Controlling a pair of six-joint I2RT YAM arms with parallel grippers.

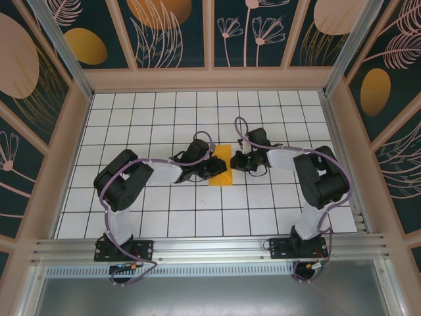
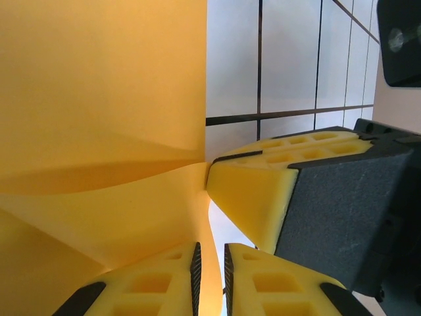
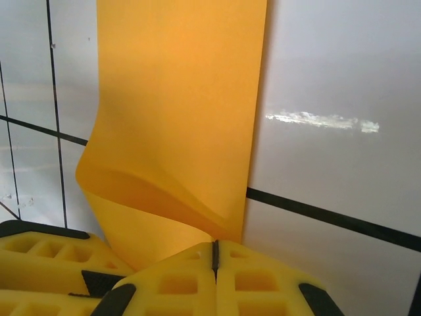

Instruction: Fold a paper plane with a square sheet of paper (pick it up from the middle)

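Tearing or stray creasing is risked under any uneven pull, since the thin orange-yellow square sheet of paper (image 3: 177,99), bowed just ahead of the fingers (image 3: 164,286), is clamped tight in the right gripper (image 3: 214,260).

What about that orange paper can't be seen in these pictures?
Top view: the paper is tiny, and the left arm and right arm cover its side edges, so folds are unreadable.
Left wrist view: the paper runs off the left and top edges; the left fingers hide part of it.
Right wrist view: its far end is cut off at the top; the right fingers hide its near edge.
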